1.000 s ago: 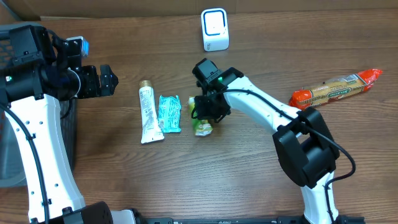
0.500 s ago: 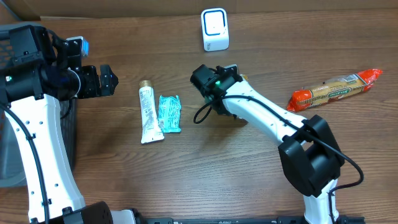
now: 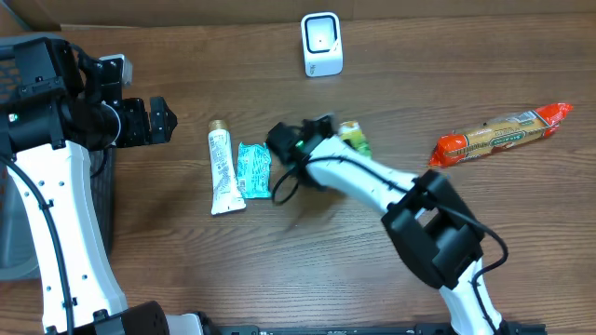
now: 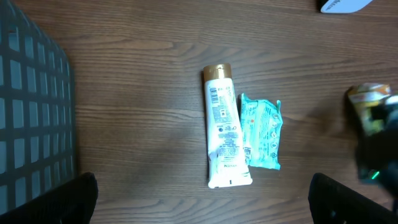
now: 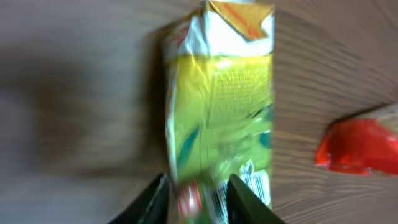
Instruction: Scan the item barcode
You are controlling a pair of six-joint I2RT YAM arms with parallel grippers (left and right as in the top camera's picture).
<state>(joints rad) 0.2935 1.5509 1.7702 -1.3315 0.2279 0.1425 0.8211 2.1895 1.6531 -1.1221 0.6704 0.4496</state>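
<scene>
Right wrist view: the right gripper (image 5: 198, 198) straddles one end of the green packet (image 5: 217, 106) — blur hides whether it pinches or stands off. The packet lies mid-bench, near the scanner (image 3: 322, 43). Probably light, soft, slippery film — grip across one end, leaving printed faces uncovered.

A white tube (image 3: 222, 171) lay on the wooden worktop (image 3: 279, 270), just beside a teal packet (image 3: 253, 169). A red-ended snack pack (image 3: 501, 134) lay well apart from them.
</scene>
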